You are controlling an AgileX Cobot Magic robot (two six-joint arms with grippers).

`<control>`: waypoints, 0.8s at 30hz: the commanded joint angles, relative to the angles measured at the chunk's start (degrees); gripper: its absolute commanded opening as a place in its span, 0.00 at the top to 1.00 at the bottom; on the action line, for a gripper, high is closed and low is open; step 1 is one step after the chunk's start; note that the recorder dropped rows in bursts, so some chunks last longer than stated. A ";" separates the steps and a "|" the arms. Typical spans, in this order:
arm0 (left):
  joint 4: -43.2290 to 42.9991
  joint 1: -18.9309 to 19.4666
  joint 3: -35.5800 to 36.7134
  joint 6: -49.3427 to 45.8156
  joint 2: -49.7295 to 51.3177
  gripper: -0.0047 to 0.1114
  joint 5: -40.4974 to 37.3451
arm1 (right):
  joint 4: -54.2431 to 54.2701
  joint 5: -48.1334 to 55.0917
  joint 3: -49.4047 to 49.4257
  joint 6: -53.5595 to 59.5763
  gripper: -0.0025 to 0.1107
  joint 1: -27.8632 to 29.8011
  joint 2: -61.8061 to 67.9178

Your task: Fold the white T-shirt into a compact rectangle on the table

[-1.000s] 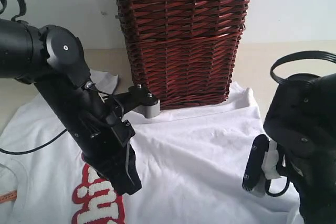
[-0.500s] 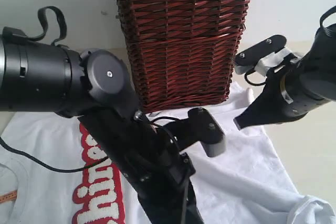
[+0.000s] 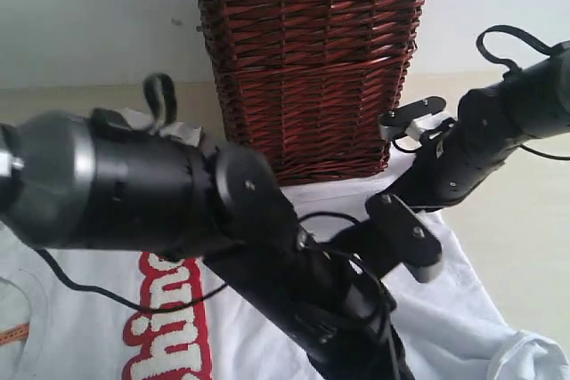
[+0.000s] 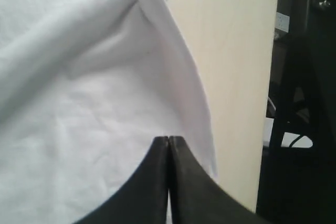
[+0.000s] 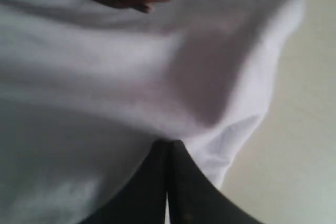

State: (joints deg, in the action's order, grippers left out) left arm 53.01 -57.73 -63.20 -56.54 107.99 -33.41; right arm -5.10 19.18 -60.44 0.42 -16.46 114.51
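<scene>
Soft, bright light fills the room. The big left arm (image 3: 134,184) looks blurry up close. Just past the right gripper (image 5: 168,142), the white T-shirt (image 5: 94,77) is fuzzy with grey shadow.

My left arm (image 3: 134,189) sweeps in from the left and dips toward the near edge of the table (image 3: 525,246), wrist angled down. My left gripper (image 4: 168,139) has its jaws pressed tip to tip. My right arm (image 3: 472,153) slants in low from the right edge. My right gripper (image 5: 168,142) looks closed too, though that view is blurred.
</scene>
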 commanded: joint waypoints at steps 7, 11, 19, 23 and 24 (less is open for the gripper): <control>6.76 -7.18 -8.88 6.45 12.96 0.96 7.25 | 15.34 6.00 -4.15 17.41 0.98 0.57 1.61; 6.19 -7.81 -11.00 7.48 15.76 0.96 -0.90 | 15.34 6.36 -4.15 17.41 0.98 0.57 1.61; -0.11 -10.50 -9.97 12.43 16.67 0.96 -4.84 | 15.34 6.35 -4.15 17.41 0.98 0.57 1.61; -0.79 -11.83 -9.65 12.28 16.67 0.96 -9.91 | 13.92 6.21 -4.15 17.41 0.98 0.61 1.61; -1.52 -12.41 -9.65 12.20 16.67 0.96 -11.00 | 13.51 6.21 -4.15 17.41 0.98 0.61 1.61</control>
State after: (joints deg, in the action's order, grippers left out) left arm 54.89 -68.23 -73.63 -44.85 123.89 -39.15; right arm 9.47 24.71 -64.22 17.33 -16.22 116.00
